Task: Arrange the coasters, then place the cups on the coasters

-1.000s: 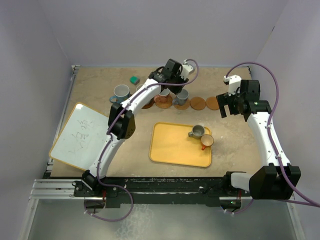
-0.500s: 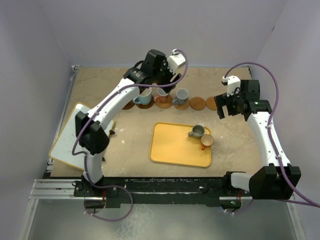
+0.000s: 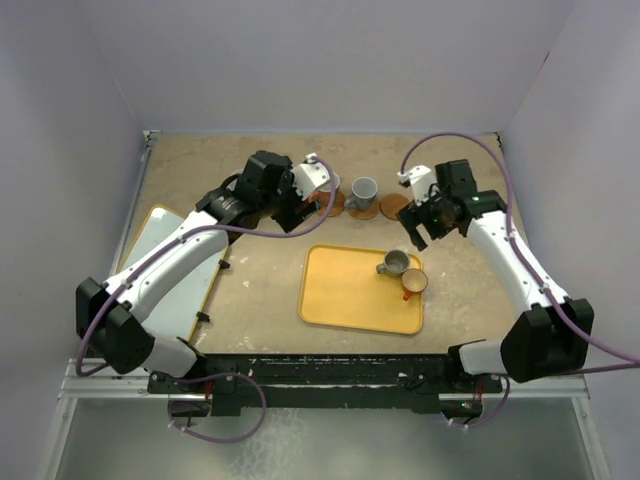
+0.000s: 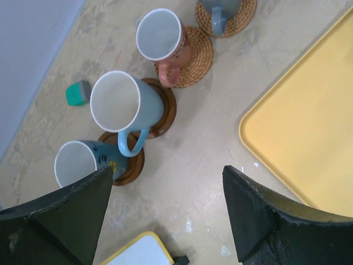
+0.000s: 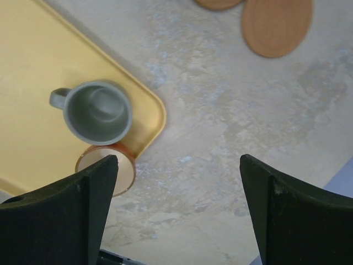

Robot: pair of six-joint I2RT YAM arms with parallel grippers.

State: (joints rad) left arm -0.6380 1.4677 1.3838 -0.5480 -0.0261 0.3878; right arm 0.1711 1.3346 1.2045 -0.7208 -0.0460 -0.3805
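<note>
In the left wrist view two blue cups (image 4: 117, 104) (image 4: 76, 163) stand on dark coasters (image 4: 166, 108) (image 4: 133, 166). Beyond them a pale pink cup (image 4: 160, 35) and a grey-blue cup (image 4: 221, 8) sit on woven coasters (image 4: 197, 52) (image 4: 245, 13). My left gripper (image 4: 165, 218) (image 3: 297, 212) hangs open and empty above the bare table, near these cups. A small grey cup (image 5: 100, 112) (image 3: 396, 263) and an orange-brown cup (image 5: 105, 171) (image 3: 414, 284) stand on the yellow tray (image 5: 33, 83). My right gripper (image 5: 176, 210) (image 3: 425, 226) is open and empty just right of them. Two bare coasters (image 5: 276, 25) (image 5: 218, 3) lie beyond.
The yellow tray (image 3: 345, 295) lies at mid-table. A whiteboard (image 3: 165, 265) lies at the left under my left arm. A teal block (image 4: 77, 93) sits near the back wall. In the top view my left arm covers the blue cups.
My left gripper opened and drew back toward the front left, leaving the blue cup on its coaster. My right arm swung left toward the tray's far right corner.
</note>
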